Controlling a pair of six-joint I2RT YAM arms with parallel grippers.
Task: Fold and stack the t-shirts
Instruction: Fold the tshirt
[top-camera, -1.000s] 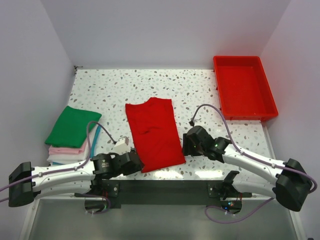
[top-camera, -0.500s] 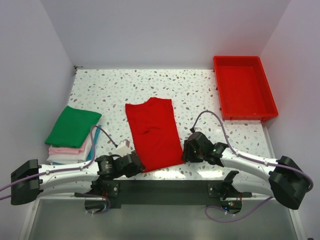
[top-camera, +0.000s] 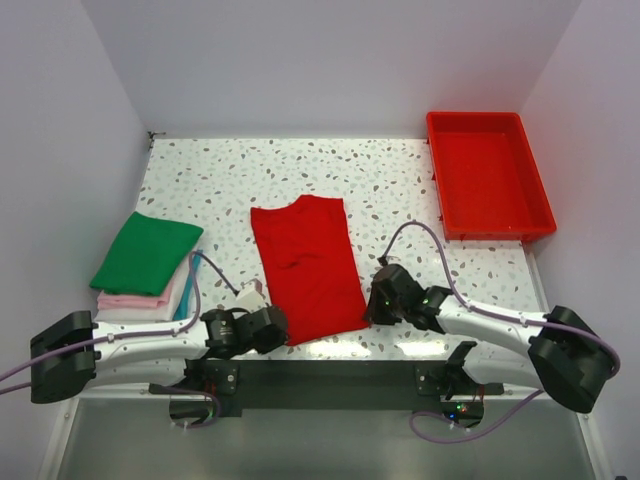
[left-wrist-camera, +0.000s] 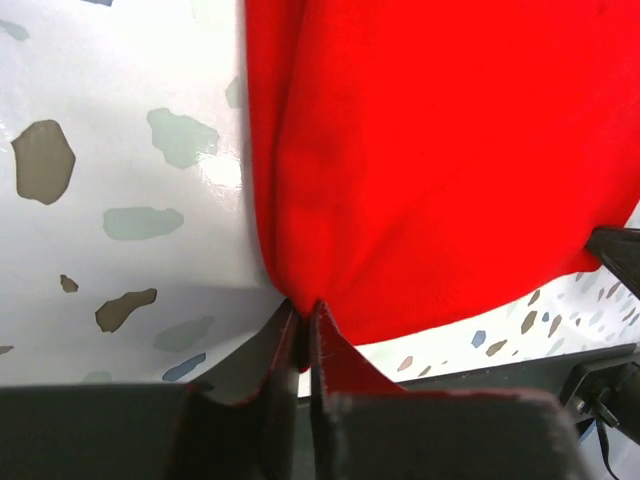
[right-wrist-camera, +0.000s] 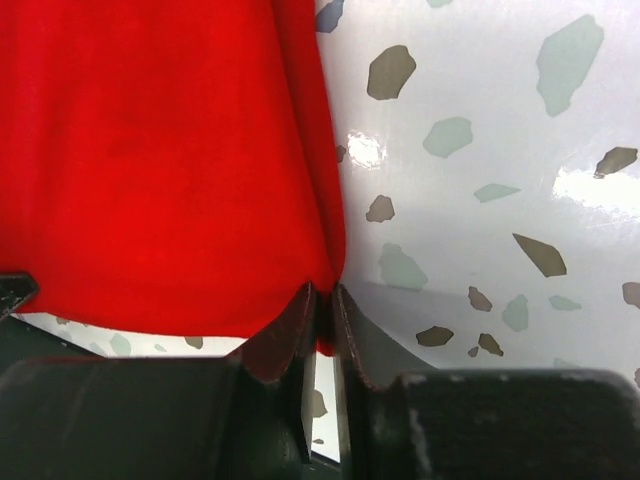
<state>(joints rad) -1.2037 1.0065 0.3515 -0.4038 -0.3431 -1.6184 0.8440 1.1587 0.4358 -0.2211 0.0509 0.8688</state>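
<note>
A bright red t-shirt (top-camera: 305, 262) lies lengthwise in the middle of the speckled table, folded into a long strip. My left gripper (top-camera: 281, 331) is shut on its near left corner; in the left wrist view the red t-shirt (left-wrist-camera: 440, 160) is pinched between the left gripper's (left-wrist-camera: 303, 318) jaws. My right gripper (top-camera: 371, 312) is shut on the near right corner, where the red t-shirt (right-wrist-camera: 150, 150) bunches into the right gripper's (right-wrist-camera: 323, 298) jaws. A stack of folded t-shirts with a green one (top-camera: 145, 252) on top, over pink, white and teal ones (top-camera: 150, 303), sits at the left.
A rigid red plastic tray (top-camera: 487, 178) stands at the back right of the table (top-camera: 240, 175). White walls close in the left, back and right. The table's near edge and the arm bases lie just behind both grippers.
Both grippers have dropped toward the near edge and closed on the red t-shirt's near corners; they were open a second ago. The shirt itself has barely shifted.
</note>
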